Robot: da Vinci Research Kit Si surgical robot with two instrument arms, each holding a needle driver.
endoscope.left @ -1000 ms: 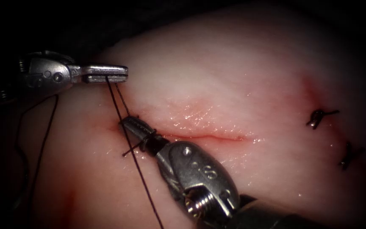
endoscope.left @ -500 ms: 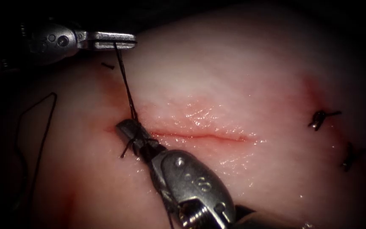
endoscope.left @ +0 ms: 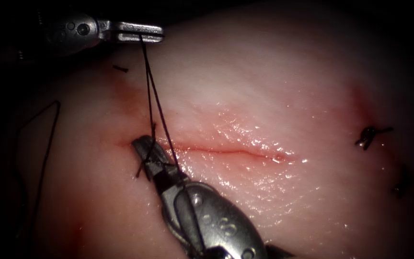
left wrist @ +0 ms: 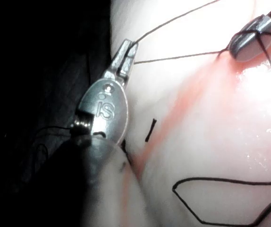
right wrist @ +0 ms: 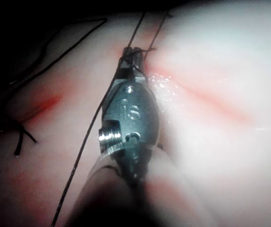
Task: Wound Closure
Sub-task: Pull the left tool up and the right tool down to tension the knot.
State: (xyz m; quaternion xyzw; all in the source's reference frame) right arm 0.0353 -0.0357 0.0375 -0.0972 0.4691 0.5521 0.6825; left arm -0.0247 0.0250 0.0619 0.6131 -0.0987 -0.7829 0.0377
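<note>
Two grippers | left gripper [endoscope.left: 156, 32] clamps thread [endoscope.left: 154, 96] at tissue's [endoscope.left: 264, 86] dark upper-left edge | right gripper [endoscope.left: 141, 146] closed on thread at cut's [endoscope.left: 226, 152] left end, loops wrapping it | bare tissue rightward to stitches [endoscope.left: 371, 135]

Dark thread [endoscope.left: 155, 103] runs taut from frame's upper left down to the pale tissue's [endoscope.left: 264, 86] cut [endoscope.left: 226, 152], apparently looped there.

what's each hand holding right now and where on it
The left hand is shut on the thread above the cut's left end. The right hand grips a short thread end there. Neither holds the needle.
</note>
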